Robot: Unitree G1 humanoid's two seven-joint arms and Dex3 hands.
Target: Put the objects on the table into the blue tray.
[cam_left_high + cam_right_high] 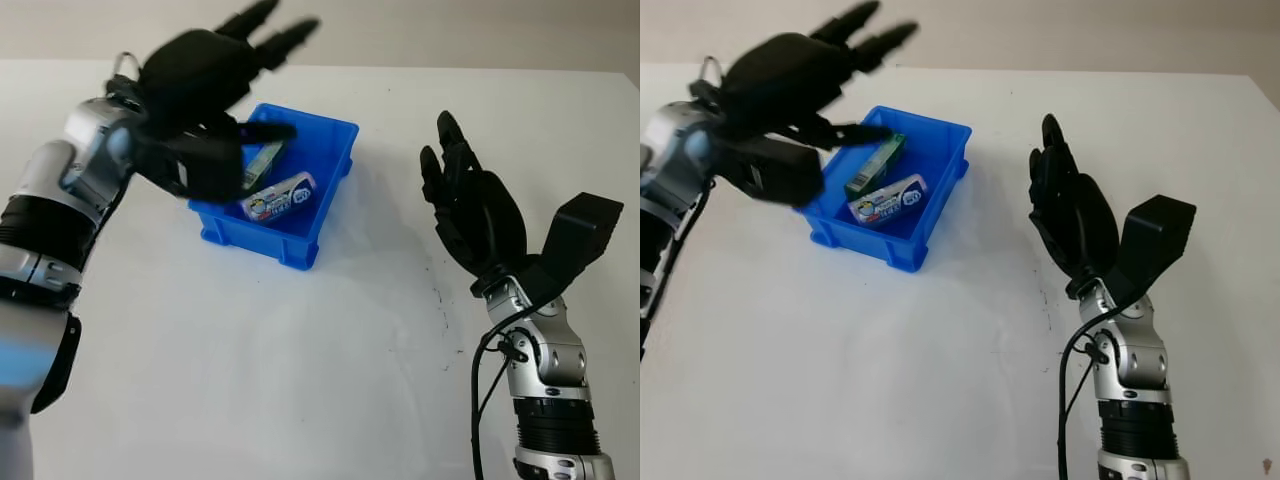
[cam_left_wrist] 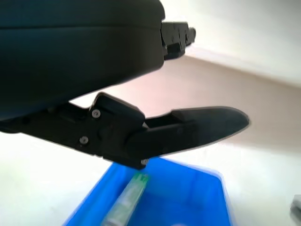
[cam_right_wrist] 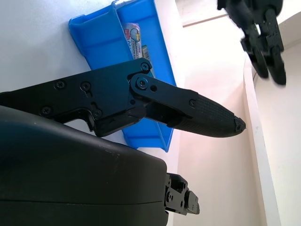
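from the head camera i see the blue tray [image 1: 336, 152] sitting on the white table [image 1: 250, 370], a little left of centre and toward the far side. two things lie inside it: a white pack with a blue and red label [image 1: 279, 196], set at a slant across the tray floor, and a green and white box [image 1: 264, 159] just behind it, nearer the far-left wall. the two look to be touching or nearly so; i cannot tell which.

my left hand [image 1: 215, 75] hangs above the left part of the tray, off the table, palm down. its fingers are stretched out and have hold of nothing; one finger [image 2: 207, 125] reaches across over the tray in the left wrist view, with the green box below it.

my right hand [image 1: 1068, 205] is up over the bare table to the right of the tray, well apart from it, palm turned toward the tray with fingers pointing up and away. it grips nothing and its fingers are extended. in the right wrist view one finger [image 3: 202, 113] stretches out past the tray's near wall.
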